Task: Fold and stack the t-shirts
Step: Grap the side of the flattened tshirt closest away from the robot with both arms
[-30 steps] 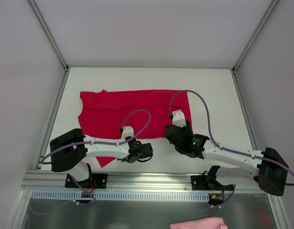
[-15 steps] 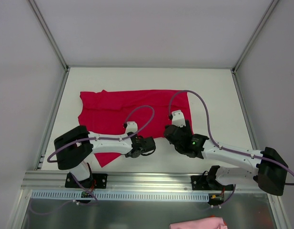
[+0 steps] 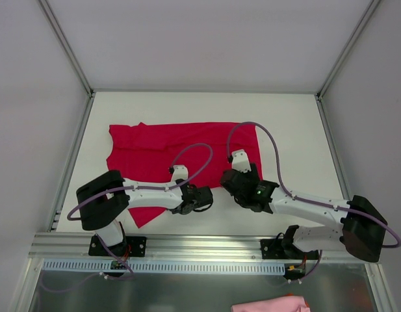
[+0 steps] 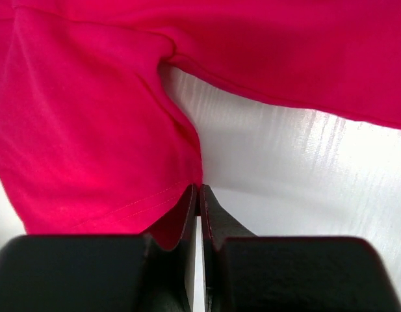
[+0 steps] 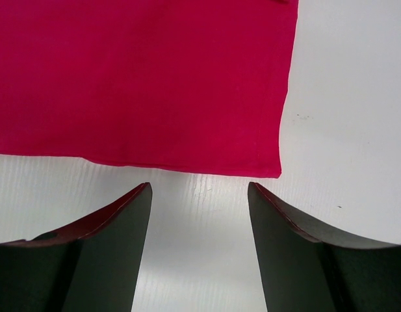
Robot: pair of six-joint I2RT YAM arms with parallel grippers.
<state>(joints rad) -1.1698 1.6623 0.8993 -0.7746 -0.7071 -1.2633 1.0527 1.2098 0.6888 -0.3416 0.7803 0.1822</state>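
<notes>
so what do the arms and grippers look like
The left arm and right arm are white tubes with black joints and bulky black shoulder housings, each trailing a looping purple-grey cable. Left gripper and right gripper have black wedge-shaped fingers.

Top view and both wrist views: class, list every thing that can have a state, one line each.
red t-shirt, partly folded, far side folded over
left end effector, shut on the red t-shirt's sleeve hem
right end effector, open, empty, just short of the shirt's corner
pink cloth, bunched, partly out of view

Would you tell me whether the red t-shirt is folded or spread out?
Partly folded: the red t-shirt lies on the table with its far side folded over, sleeve showing.
</notes>
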